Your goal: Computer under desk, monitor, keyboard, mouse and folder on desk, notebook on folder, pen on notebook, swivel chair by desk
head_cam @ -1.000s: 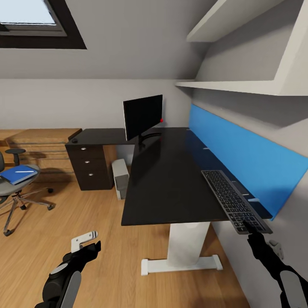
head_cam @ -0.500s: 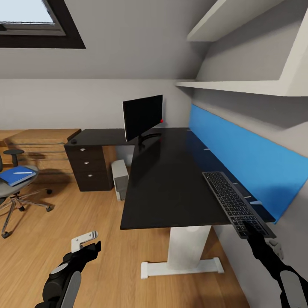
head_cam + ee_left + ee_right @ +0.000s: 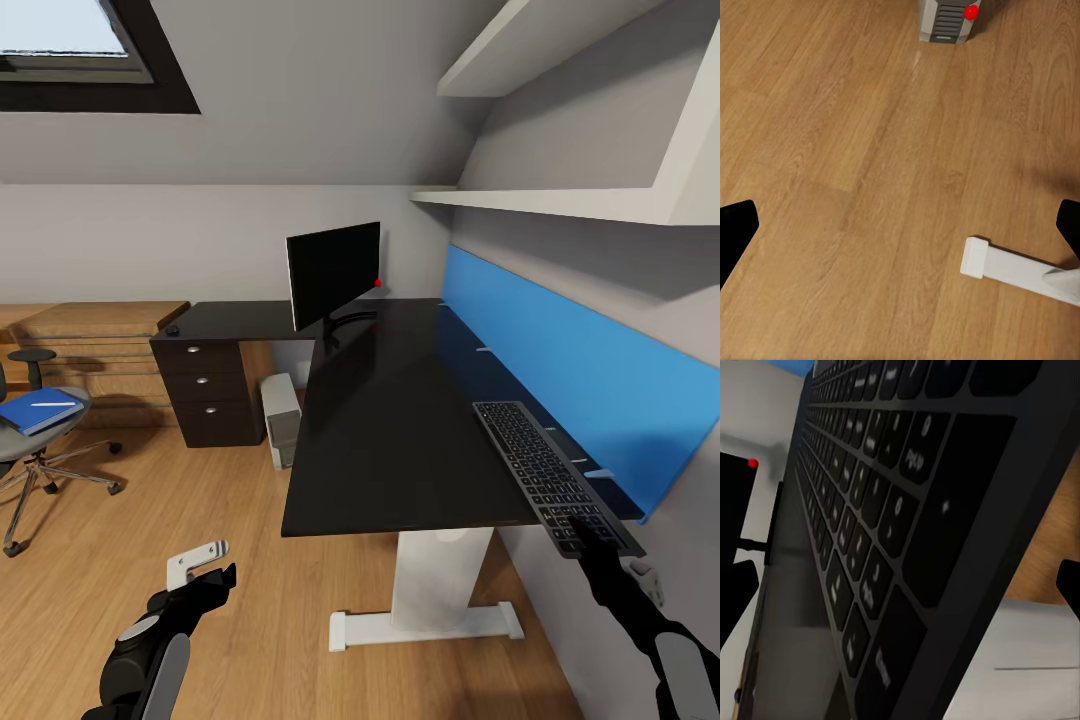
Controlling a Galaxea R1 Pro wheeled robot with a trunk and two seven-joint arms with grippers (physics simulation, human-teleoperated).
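Glossy black, the desk [image 3: 400, 420] carries the keyboard [image 3: 552, 470] at its near right edge, overhanging, well apart from the monitor [image 3: 335, 268]. Your right gripper [image 3: 590, 528] pinches the keyboard's near end; slide it flat toward the monitor. Your left gripper [image 3: 205, 565] hangs wide.

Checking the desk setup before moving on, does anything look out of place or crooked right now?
Yes. The keyboard sits far from the monitor, angled along the desk's near right edge with its end overhanging at the right gripper. The folder lies on the swivel chair.
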